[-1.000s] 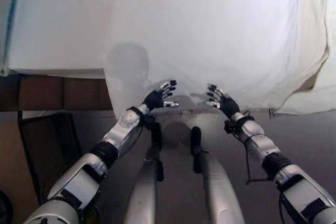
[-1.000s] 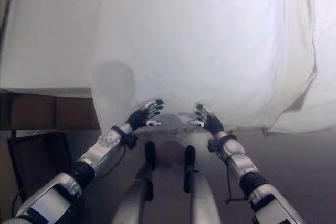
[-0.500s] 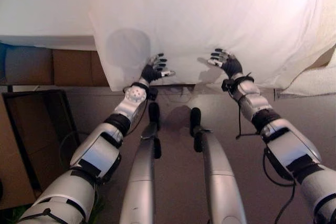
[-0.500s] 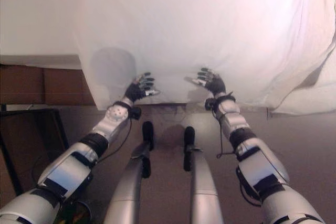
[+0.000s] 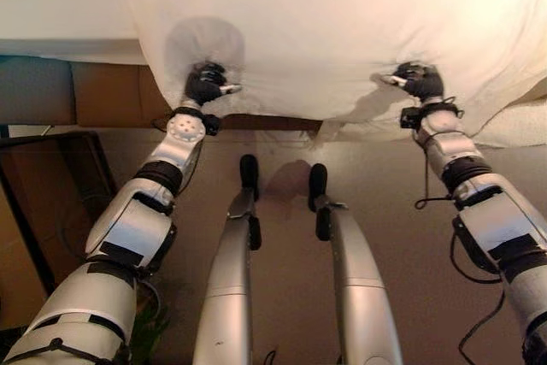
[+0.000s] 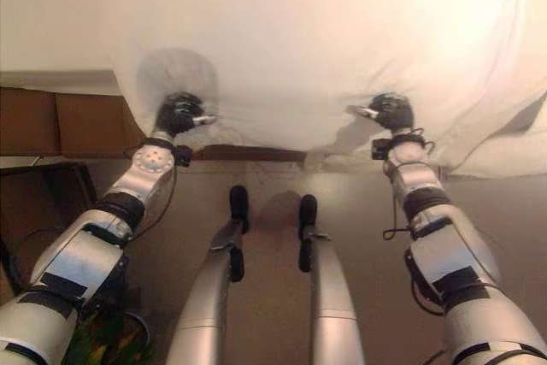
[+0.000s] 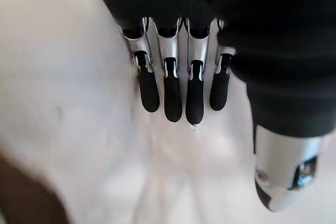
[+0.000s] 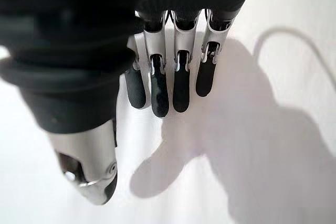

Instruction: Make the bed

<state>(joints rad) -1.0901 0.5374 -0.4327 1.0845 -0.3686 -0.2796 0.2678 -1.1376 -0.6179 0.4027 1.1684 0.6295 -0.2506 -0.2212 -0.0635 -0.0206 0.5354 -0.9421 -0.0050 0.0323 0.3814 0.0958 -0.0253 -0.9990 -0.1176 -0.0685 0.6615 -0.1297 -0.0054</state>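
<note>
a wide white cloth sheet [image 5: 342, 32] is lying across the bed ahead of the robot, its near hem hanging over the bed's edge and running crosswise from one side to the other, with a brown wooden bed base [image 5: 102, 96] showing beneath it on the left. both hands are reaching forward onto that hanging edge, well apart from each other and about equally far along it — neither is clearly nearer. the left hand [image 5: 205, 85] is resting against the cloth with its fingers [image 7: 170, 90] straight and side by side, thumb held apart, gripping nothing. the right hand [image 5: 417, 81] is doing the same, its fingers [image 8: 160, 85] extended flat toward the sheet. the cloth is lying directly ahead of and under both sets of fingertips, so any smoothing or pulling would probably be running along the hem's long axis or straight back toward the robot — the hem is sagging unevenly between the hands.
</note>
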